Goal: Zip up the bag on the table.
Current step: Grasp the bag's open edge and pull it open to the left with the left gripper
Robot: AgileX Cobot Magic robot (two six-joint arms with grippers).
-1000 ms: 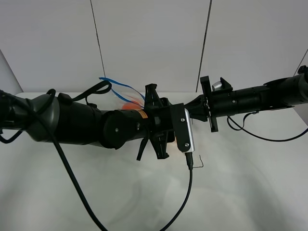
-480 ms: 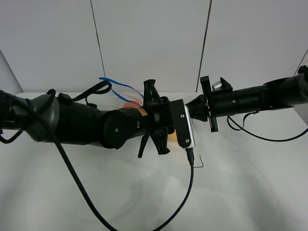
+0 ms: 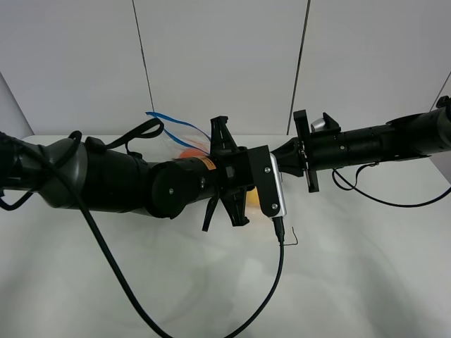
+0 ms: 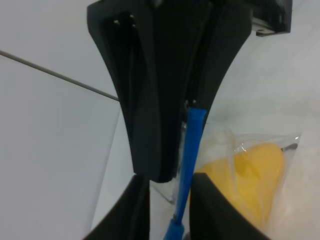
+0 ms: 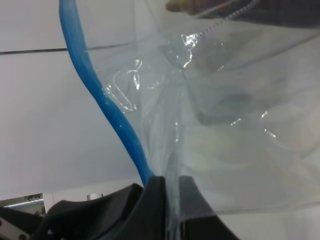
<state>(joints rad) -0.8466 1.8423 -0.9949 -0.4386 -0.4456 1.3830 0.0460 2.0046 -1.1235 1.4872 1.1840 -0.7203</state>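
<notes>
The left gripper [image 4: 186, 120] pinches the blue zipper strip [image 4: 192, 135] of the clear crinkly plastic zip bag [image 5: 225, 125]. The right gripper [image 5: 170, 192] clamps the bag's edge. Seen from above, the bag shows at 10 o'clock from the left gripper.

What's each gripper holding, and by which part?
Both hold the bag by its blue zipper strip: right gripper shut on it, left gripper closed around it.
</notes>
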